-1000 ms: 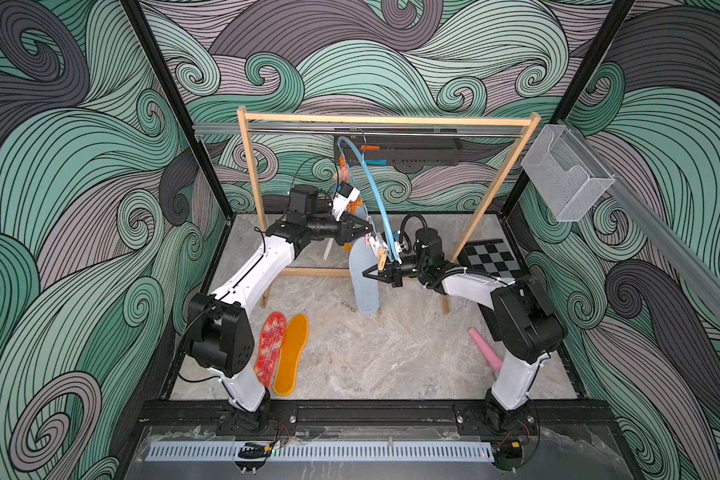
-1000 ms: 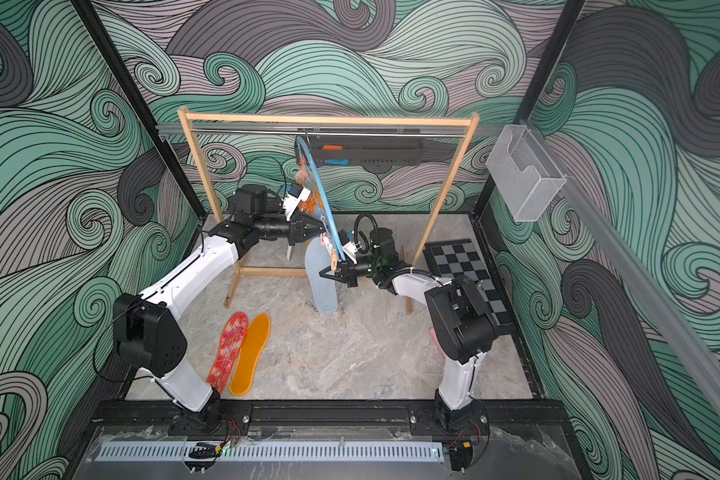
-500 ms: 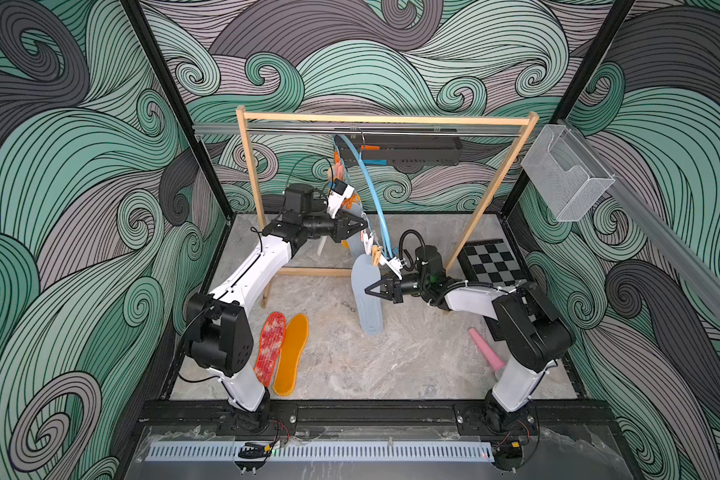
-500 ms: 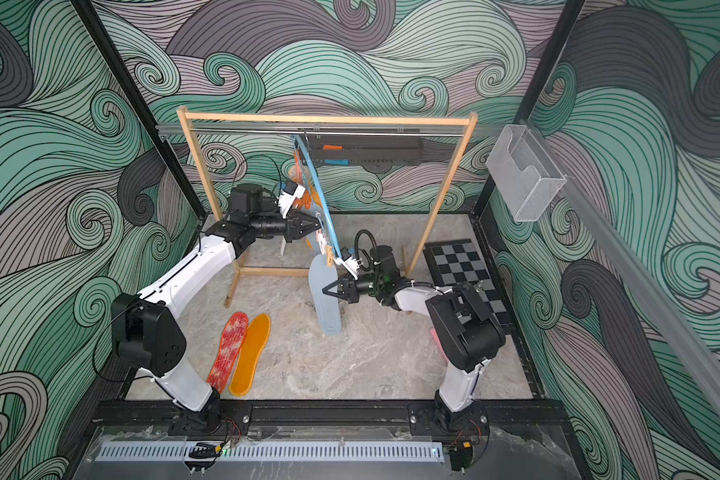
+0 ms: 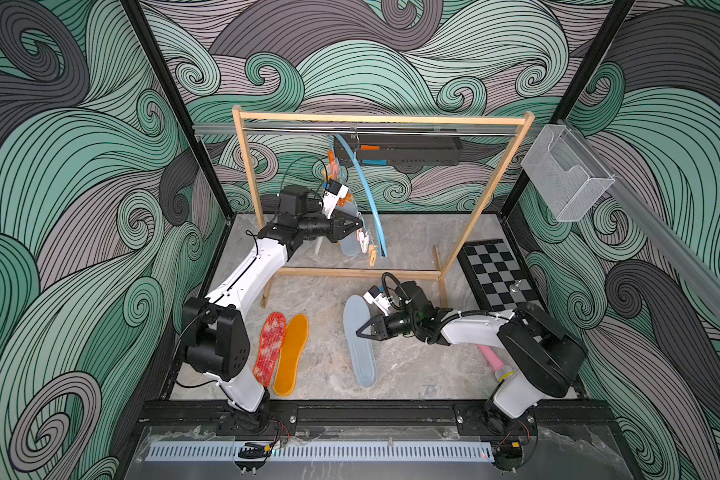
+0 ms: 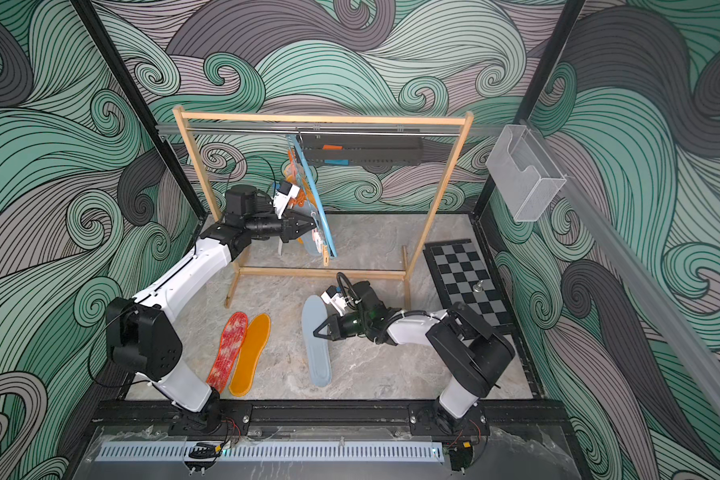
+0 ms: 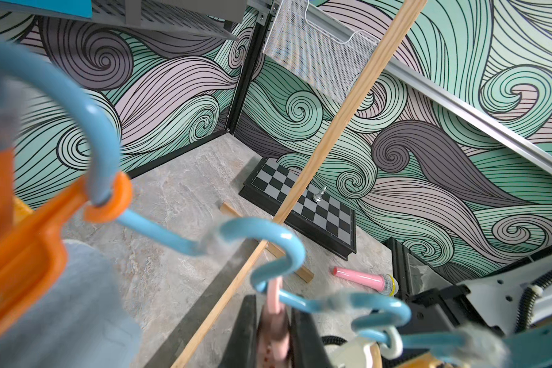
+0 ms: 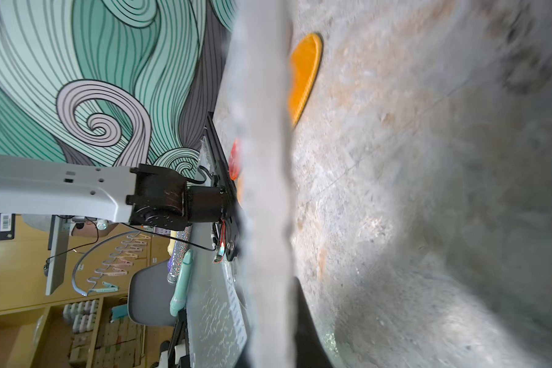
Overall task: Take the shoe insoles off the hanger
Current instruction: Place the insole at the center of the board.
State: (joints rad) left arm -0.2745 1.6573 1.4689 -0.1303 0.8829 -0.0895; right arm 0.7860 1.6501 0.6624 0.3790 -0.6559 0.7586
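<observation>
R end effector (image 5: 360,331): clenched on the long edge of the grey-blue insole (image 5: 360,347), pad pinched edge-on btw the jaws in the right wrist view. Pad is off the hanger, low at the table (image 5: 412,374); can't tell if it's resting there or just above.

L end effector (image 5: 352,226): clenched on a pink clip (image 7: 274,318) of the hanger (image 5: 366,195), whose hook sits on the rod of the wooden rack (image 5: 383,120). A second grey-blue insole (image 7: 70,302) hangs from an orange clip (image 7: 29,242) right beside L. The red-white insole (image 5: 270,349) & orange insole (image 5: 294,353) lie side by side on the table, apart from yours.

What could bite you, IMO:
- Open R w/ the pad tilted or above the table → floppy pad flips or skids. Set it flat first.
- L tugging sideways on that clip → thin hook may ride off the rod & the hanger drops w/ insoles attached; or the clip slips out & the hanger swings.
- If R goes up again: the rack's bottom bar (image 5: 358,273) is near its wrist; hit it & the rack shifts.
- The pink stick (image 5: 491,357) lies by R's arm; a wide sweep knocks it.
</observation>
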